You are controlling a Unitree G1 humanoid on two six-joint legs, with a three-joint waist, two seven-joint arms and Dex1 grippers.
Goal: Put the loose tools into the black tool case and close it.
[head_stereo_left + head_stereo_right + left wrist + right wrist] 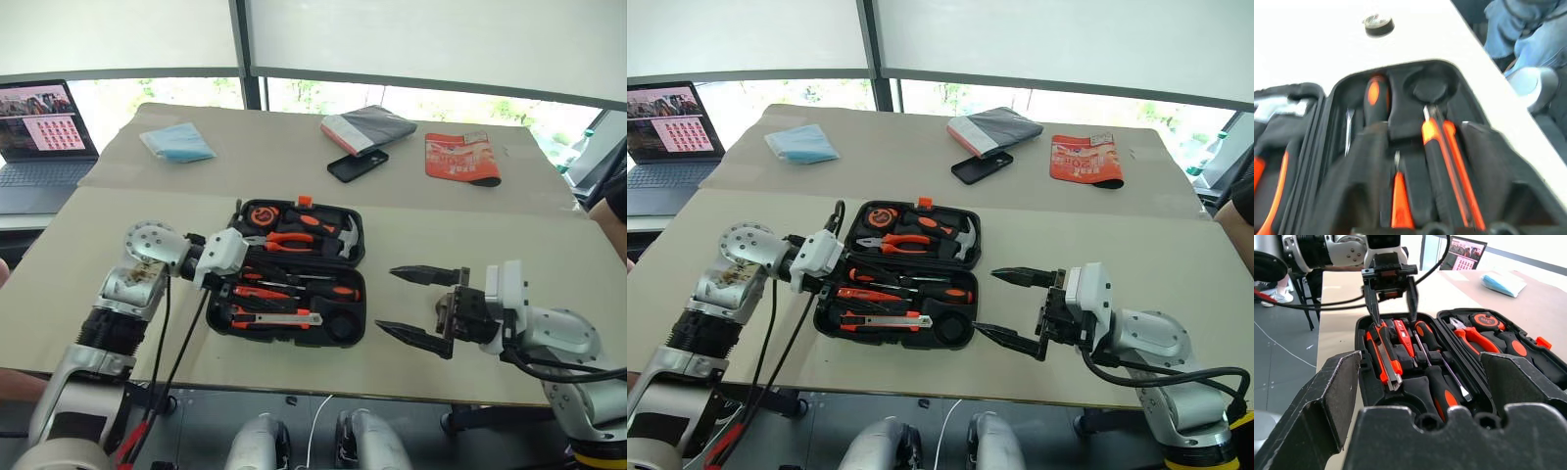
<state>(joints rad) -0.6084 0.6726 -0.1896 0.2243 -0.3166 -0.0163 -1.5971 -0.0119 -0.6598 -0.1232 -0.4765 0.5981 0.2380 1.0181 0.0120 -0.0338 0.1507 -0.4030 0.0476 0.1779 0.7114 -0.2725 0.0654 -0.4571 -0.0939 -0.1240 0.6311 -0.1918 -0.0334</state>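
The left tool [1391, 296], fingers apart and empty, hovers over the open black tool case [355, 323], where screwdrivers [289, 293] lie crosswise.

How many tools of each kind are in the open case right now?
screwdrivers: 3
utility knife: 1
tape roll: 0
pliers: 1
hammer: 1
tape measure: 1
Total: 7

Bright daylight from the windows [411, 98] behind; soft shadows only; strong blur and overexposed table [1327, 49] in left wrist view.
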